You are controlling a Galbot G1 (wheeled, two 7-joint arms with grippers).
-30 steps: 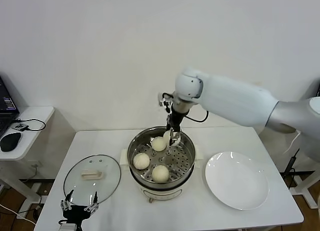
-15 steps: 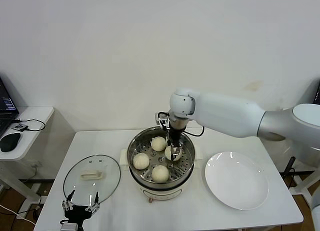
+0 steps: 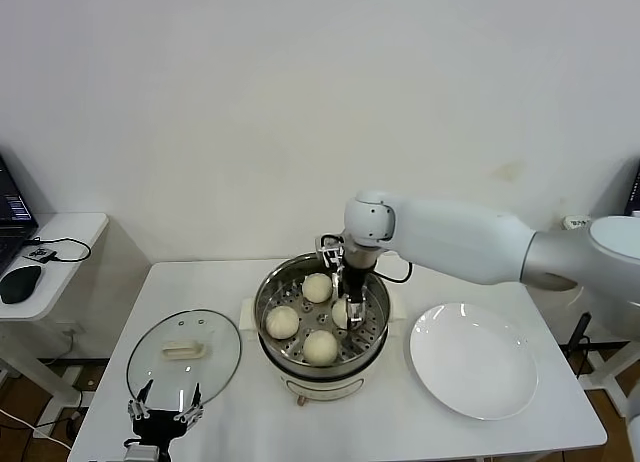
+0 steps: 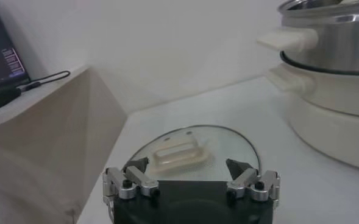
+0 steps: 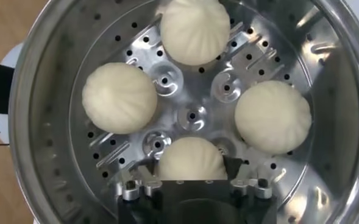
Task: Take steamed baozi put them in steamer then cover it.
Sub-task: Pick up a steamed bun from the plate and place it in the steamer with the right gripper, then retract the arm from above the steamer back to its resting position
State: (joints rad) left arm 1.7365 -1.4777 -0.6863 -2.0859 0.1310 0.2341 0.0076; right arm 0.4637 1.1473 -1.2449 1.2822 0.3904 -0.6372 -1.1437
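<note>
The steamer [image 3: 262,304] stands mid-table with three baozi lying loose on its perforated tray [image 5: 191,112]: one far [image 3: 317,287], one left [image 3: 282,322], one near [image 3: 320,347]. My right gripper [image 3: 350,304] reaches down inside the pot and is open around a fourth baozi [image 5: 191,157], which sits low at the tray, with a finger [image 5: 235,165] on each side. The other three also show in the right wrist view [image 5: 119,97]. The glass cover [image 3: 185,357] lies flat on the table left of the steamer. My left gripper [image 3: 165,414] hovers open at the cover's near edge [image 4: 228,143].
An empty white plate [image 3: 473,360] lies right of the steamer. A side desk with a mouse [image 3: 20,282] and cables stands at the far left. The steamer's cream base and handle [image 4: 289,39] rise close beside the cover.
My right gripper has come down from above the pot's far rim into the steamer, carrying the fourth baozi to the tray on the right side. The left arm has stayed put.
</note>
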